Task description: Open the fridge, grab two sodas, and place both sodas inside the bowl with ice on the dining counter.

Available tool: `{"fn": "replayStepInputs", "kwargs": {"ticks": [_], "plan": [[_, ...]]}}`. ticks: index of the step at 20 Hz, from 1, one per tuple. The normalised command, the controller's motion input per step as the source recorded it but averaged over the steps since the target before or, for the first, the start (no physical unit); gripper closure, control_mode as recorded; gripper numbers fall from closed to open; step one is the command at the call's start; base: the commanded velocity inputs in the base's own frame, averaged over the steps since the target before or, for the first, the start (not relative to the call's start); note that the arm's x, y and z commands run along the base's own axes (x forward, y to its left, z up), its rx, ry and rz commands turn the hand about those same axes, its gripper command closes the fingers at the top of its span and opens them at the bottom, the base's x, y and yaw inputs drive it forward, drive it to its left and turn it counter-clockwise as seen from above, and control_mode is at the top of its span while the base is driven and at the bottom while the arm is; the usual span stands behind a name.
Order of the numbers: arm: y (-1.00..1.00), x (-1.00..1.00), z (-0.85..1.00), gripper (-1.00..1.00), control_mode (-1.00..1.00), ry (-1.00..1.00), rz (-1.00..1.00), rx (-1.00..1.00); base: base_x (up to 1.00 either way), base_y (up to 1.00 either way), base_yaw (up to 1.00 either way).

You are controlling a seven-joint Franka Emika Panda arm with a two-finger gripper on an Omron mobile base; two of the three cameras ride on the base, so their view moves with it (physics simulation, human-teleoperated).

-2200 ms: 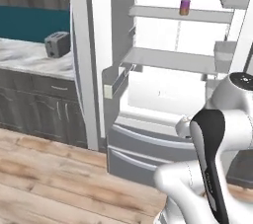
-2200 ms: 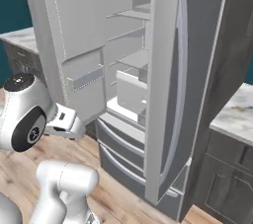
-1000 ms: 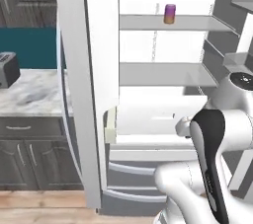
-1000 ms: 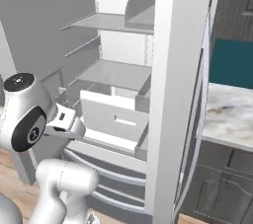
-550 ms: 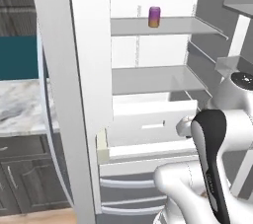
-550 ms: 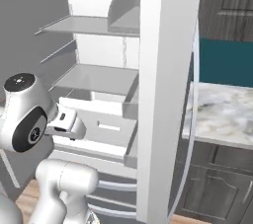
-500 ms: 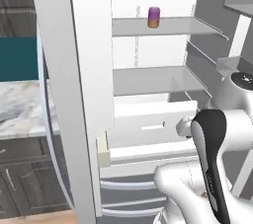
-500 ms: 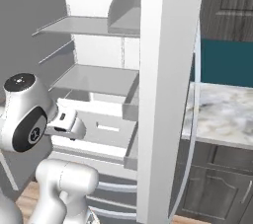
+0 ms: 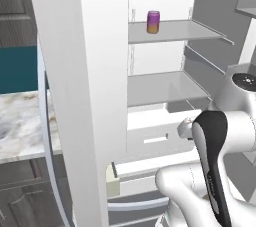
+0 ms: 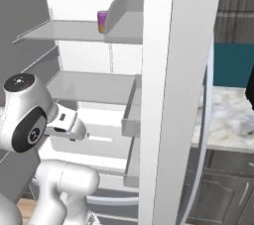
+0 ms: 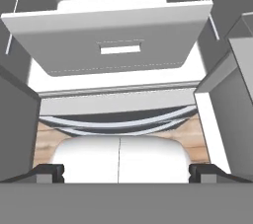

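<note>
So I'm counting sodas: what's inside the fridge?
One purple soda stands on the top shelf of the fridge. The shelf below looks bare. The white drawer's inside is hidden; no blue can visible.

White jointed arm with dark joint covers, rising from the lower right of the left base view and the lower left of the right base view. Folded sharply at the elbow, upper link bent back over the rounded white base segment. Round white joint cap with dark disc turned toward the right base camera. Wrist pointing forward and slightly down. Two-finger gripper with small dark tips at the bottom of the hand view, jaws spread to their widest, nothing between them, touching nothing.
</note>
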Motion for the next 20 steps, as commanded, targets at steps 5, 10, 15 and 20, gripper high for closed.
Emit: {"fn": "replayStepInputs", "kwargs": {"ticks": [5,10,15,20], "plan": [[0.00,0.00,0.00,-1.00,1.00,0.00,0.00,0.00,0.86,0.17,-0.06],[0.00,0.00,0.00,-1.00,1.00,0.00,0.00,0.00,0.94,0.20,0.00],[0.05,0.34,0.14,-1.00,-1.00,-0.23,0.01,0.02,0.16,0.03,0.00],[0.09,0.22,0.53,-1.00,-1.00,-0.43,0.03,0.00,0.00,0.00,0.00]]}}
